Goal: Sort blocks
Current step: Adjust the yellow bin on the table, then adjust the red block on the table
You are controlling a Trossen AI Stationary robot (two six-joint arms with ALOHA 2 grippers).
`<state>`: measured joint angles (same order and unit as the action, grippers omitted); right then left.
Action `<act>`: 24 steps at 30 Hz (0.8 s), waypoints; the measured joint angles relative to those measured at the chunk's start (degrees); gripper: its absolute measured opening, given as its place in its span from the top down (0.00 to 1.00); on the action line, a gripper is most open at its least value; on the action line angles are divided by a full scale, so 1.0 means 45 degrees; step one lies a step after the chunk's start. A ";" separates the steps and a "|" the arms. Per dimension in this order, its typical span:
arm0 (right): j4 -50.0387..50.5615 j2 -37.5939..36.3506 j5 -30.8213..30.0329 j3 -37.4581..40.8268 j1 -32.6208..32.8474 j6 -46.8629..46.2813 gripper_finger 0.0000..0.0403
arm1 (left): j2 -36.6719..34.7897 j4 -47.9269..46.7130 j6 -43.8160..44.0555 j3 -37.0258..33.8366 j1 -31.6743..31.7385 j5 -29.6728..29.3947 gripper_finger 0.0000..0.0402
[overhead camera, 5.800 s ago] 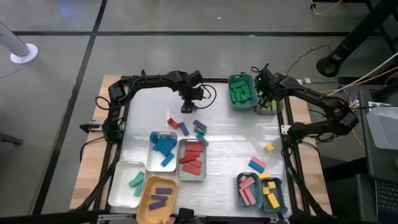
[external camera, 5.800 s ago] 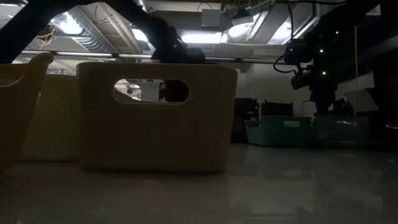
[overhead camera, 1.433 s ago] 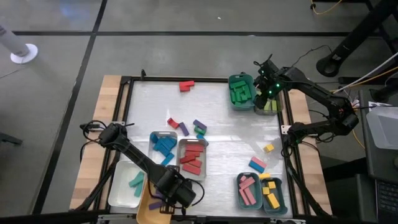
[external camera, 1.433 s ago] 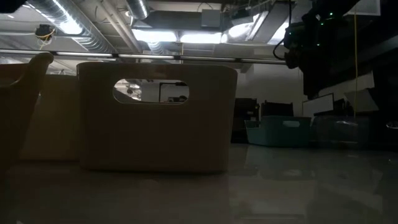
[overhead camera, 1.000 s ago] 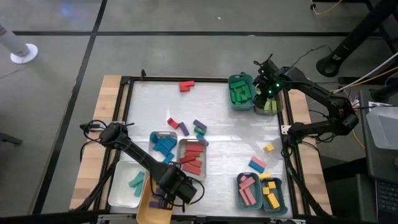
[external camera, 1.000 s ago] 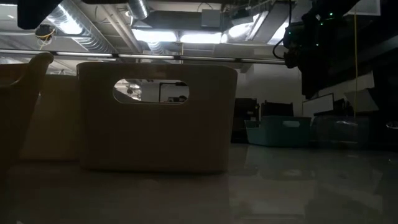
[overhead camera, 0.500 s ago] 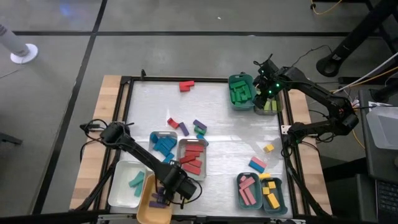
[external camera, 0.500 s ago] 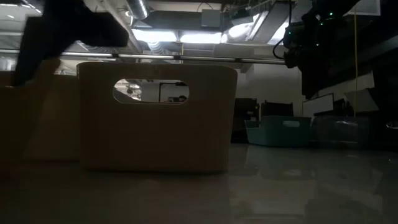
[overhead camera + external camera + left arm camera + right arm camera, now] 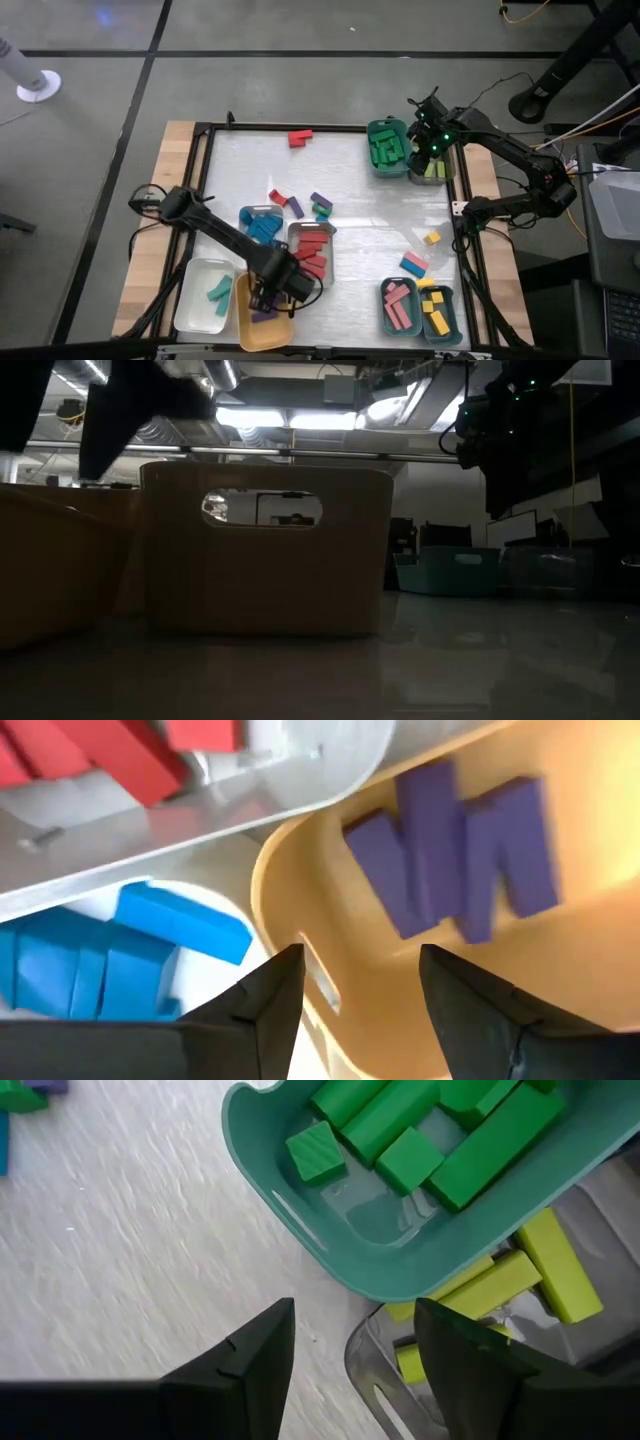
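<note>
Surfaces as I see them from my station

My counter (image 9: 370, 215) looks brushed and faintly glossy; the orange tray (image 9: 300, 900) and teal tray (image 9: 300, 1220) look like smooth plastic; the blocks (image 9: 480, 1135) look matt.

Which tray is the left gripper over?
The orange tray holding purple blocks. The left gripper, jaws open, straddles its rim; the white tray beside it holds teal ones.

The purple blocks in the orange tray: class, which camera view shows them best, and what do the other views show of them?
The left wrist view: the purple blocks are at its upper right, lying side by side in the orange tray. The high view shows only a purple sliver beside the left gripper. The low and right wrist views show none.
</note>
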<state>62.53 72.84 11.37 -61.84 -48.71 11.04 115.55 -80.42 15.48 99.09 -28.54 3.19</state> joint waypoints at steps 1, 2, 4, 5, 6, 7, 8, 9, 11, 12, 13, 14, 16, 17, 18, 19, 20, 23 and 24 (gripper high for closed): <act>-0.0014 0.0000 0.0001 0.0000 -0.0003 0.0006 0.49 | -0.0243 0.0033 0.0121 0.0051 0.0043 -0.0002 0.54; -0.0029 0.0000 0.0003 0.0000 -0.0002 0.0006 0.49 | -0.0536 0.0086 0.0265 0.0087 0.0093 -0.0019 0.54; -0.0147 0.0000 0.0035 0.0000 -0.0002 0.0006 0.49 | -0.1190 0.0147 0.0610 0.0094 0.0250 -0.0466 0.54; -0.0259 0.0000 0.0089 0.0000 -0.0005 0.0010 0.49 | -0.1539 0.0151 0.0759 0.0097 0.0370 -0.0975 0.54; -0.0374 0.0000 0.0255 0.0000 -0.0005 0.0010 0.49 | -0.1899 0.0210 0.0784 0.0097 0.0492 -0.1622 0.54; -0.0500 0.0000 0.0474 0.0000 -0.0001 0.0017 0.49 | -0.2232 0.0367 0.0730 0.0097 0.0653 -0.2395 0.54; -0.0643 0.0000 0.0749 0.0000 -0.0003 0.0044 0.49 | -0.2585 0.0502 0.0468 0.0097 0.0817 -0.3164 0.54; -0.0757 0.0000 0.1062 0.0000 0.0000 0.0161 0.49 | -0.2937 0.0587 0.0157 0.0097 0.1018 -0.3923 0.54; -0.0812 0.0000 0.1738 0.0000 0.0000 0.0580 0.49 | -0.3610 0.0813 -0.0523 0.0097 0.1559 -0.5117 0.54; -0.0826 0.0000 0.2073 0.0000 0.0000 0.0806 0.49 | -0.3924 0.0958 -0.0823 0.0097 0.1934 -0.5456 0.54; -0.0841 0.0000 0.2391 0.0000 0.0000 0.0996 0.49 | -0.4199 0.1071 -0.1085 0.0097 0.2377 -0.5598 0.54; -0.0836 0.0000 0.2650 0.0000 0.0000 0.1108 0.49 | -0.4491 0.1194 -0.1327 0.0097 0.2855 -0.5655 0.54; -0.0806 -0.0009 0.3082 0.0000 0.0000 0.1354 0.49 | -0.4958 0.1498 -0.1756 0.0053 0.3966 -0.5695 0.54; -0.0812 -0.0043 0.3238 0.0000 0.0000 0.1509 0.49 | -0.5155 0.1747 -0.1932 -0.0023 0.4517 -0.5699 0.54; -0.0812 -0.0100 0.3365 0.0000 0.0003 0.1660 0.49 | -0.5333 0.1928 -0.2203 -0.0102 0.5144 -0.5700 0.54; -0.0818 -0.0198 0.3406 0.0000 0.0069 0.1784 0.49 | -0.5478 0.2152 -0.2466 -0.0231 0.5732 -0.5696 0.54; -0.0818 -0.0322 0.3400 0.0000 0.0182 0.1923 0.49 | -0.5579 0.2409 -0.2778 -0.0341 0.6332 -0.5693 0.54; -0.0837 -0.0763 0.3276 0.0000 0.0584 0.1987 0.49 | -0.5641 0.3350 -0.3657 -0.0794 0.8118 -0.5682 0.54; -0.0833 -0.0946 0.3280 0.0000 0.0759 0.1980 0.49 | -0.5641 0.3866 -0.3874 -0.1045 0.8661 -0.5677 0.54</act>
<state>58.78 68.58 26.13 -61.84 -45.29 19.95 90.17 -63.02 -1.95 94.38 10.43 -22.36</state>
